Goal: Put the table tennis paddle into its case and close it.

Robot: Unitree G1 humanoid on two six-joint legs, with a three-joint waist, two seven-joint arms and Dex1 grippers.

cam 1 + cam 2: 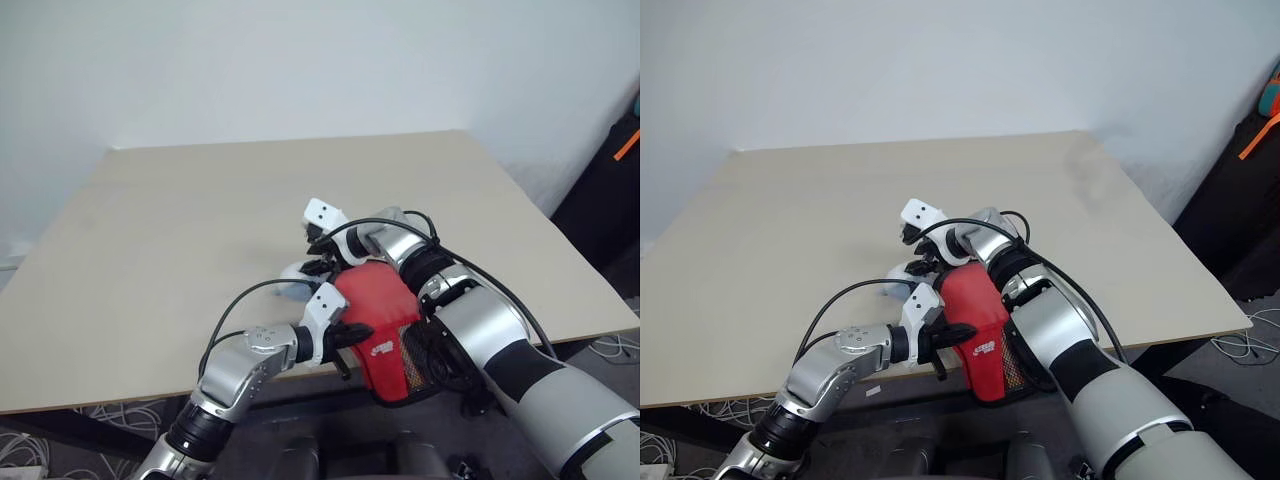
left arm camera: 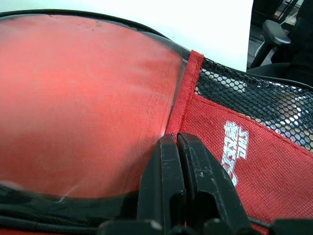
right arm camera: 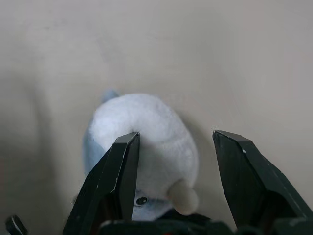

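Observation:
The case (image 1: 385, 330) stands tilted at the table's front edge, its red panel and black mesh hanging past the edge. My left gripper (image 1: 352, 333) is shut on the case's left edge, its fingertips (image 2: 168, 147) pressed at the seam beside the clear window. The table tennis paddle (image 2: 83, 107) lies inside, its red face showing through that window. My right gripper (image 1: 318, 256) reaches across behind the case and stands open (image 3: 176, 137), nothing between its fingers, just above a white and pale blue plush toy (image 3: 151, 132).
The plush toy (image 1: 290, 282) lies on the beige table (image 1: 200, 220) just left of the case. A black bag with an orange strap (image 1: 620, 150) stands off the table's right side. Cables lie on the floor under the front edge.

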